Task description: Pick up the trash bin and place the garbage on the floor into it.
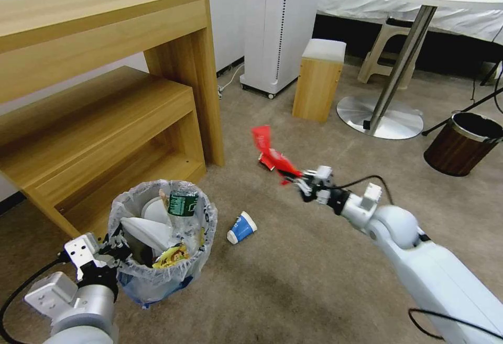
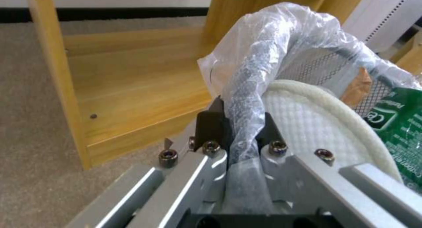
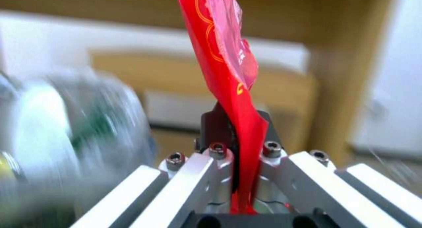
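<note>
Left pincer (image 2: 239, 122) clamped on trash bin (image 1: 157, 239) rim, mesh wall seen close in left wrist view. Right pincer (image 3: 239, 122) gripping red wrapper (image 3: 228, 63), raised right of bin; blue cup (image 1: 241, 228) beside bin in head view.

Open floor (image 1: 293, 281) fills the middle and bottom of the frame, with only a blue cup (image 1: 241, 228) and a small red item lying there. The wooden shelf (image 1: 99, 124) blocks the upper left, close behind the trash bin (image 1: 160, 239). A brown bin (image 1: 461, 144) stands at the right edge.
</note>
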You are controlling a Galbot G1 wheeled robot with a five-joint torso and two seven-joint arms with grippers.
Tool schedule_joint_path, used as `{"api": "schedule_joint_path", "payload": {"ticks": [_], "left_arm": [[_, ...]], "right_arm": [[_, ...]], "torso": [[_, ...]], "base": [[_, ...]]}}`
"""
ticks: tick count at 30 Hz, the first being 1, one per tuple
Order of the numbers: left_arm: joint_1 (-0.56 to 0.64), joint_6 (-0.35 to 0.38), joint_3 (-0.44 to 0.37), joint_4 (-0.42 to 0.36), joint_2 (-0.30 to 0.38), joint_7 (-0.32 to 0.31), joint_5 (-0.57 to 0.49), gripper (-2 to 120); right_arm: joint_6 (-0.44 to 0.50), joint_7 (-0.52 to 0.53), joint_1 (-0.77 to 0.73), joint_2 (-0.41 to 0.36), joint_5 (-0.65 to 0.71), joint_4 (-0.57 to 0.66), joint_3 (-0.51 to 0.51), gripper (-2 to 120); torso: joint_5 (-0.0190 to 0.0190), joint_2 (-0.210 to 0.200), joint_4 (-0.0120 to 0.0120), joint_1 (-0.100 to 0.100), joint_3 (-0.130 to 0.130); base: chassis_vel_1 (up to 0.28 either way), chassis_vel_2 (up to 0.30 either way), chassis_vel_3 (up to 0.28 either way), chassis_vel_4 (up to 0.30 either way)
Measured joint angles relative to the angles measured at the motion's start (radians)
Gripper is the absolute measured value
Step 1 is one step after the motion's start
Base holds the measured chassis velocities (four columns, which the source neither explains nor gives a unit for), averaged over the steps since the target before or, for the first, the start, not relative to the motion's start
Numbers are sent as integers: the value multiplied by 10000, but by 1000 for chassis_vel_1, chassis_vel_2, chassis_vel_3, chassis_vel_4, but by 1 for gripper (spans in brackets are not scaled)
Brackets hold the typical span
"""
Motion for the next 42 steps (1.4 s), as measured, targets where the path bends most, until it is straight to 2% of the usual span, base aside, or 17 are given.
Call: {"api": "schedule_joint_path", "payload": {"ticks": [1, 3, 5, 6, 7, 9, 11, 13, 16, 20, 27, 42], "left_arm": [[-38, 0, 38, 49, 0, 6, 21, 3], [-61, 0, 53, 77, 2, 12, 31, 3], [-142, 9, 68, 159, 3, 17, 42, 3], [-142, 9, 68, 159, 3, 17, 42, 3], [-172, 12, 69, 176, 0, 20, 43, 3], [-218, 21, 45, 192, -11, 36, 8, 3], [-219, 21, 35, 192, -8, 36, -1, 3], [-204, 42, -112, 118, 44, 34, -128, 3], [-212, 62, -191, 46, 73, 33, -234, 3], [-237, 73, -283, 15, 107, 25, -324, 3], [-269, 86, -211, -2, 94, 17, -336, 3], [-72, 87, -218, -18, 64, 18, -296, 3]], "right_arm": [[126, -233, 598, 192, 363, -279, -514, 0], [166, -321, 925, 326, 538, -480, -819, 0], [281, -490, 1837, 927, 1049, -1176, -1849, 0], [281, -490, 1837, 927, 1049, -1176, -1849, 0], [334, -514, 2104, 1225, 1198, -1423, -2196, 0], [463, -547, 2819, 2388, 1448, -2197, -3084, 0], [471, -550, 2896, 2554, 1462, -2282, -3188, 0], [521, -590, 3383, 3430, 1529, -2763, -3845, 0], [521, -583, 3524, 3713, 1656, -2852, -4194, 0], [513, -518, 3451, 3820, 1855, -2632, -4560, 0], [432, -493, 2873, 3465, 1770, -2065, -4762, 0], [841, -419, 2079, 3687, 1602, -2421, -5053, 0]], "torso": [[-3, 0, 1, 0, 0], [-4, 0, 2, 0, 0], [-3, 0, -1, 0, 1], [-3, 0, -1, 0, 1], [-5, 0, -2, 1, 1], [-5, 0, 2, 0, 1], [-3, 0, 4, 0, 1], [-6, 0, 6, 1, 0], [-2, 0, 4, 0, 0], [-1, 0, 1, 0, 0], [1, 0, -2, 0, -1], [1, 0, 1, 0, -1]], "base": [[0, 0, 0, 0], [0, 0, 0, 0], [0, 0, 0, 0], [0, 0, 0, 0], [0, 0, 0, 0], [0, 0, 0, 0], [0, 0, 0, 0], [0, 0, 0, 0], [0, 0, 0, 0], [0, 0, 0, 0], [0, 0, 0, 0], [0, 0, 0, 0]]}}
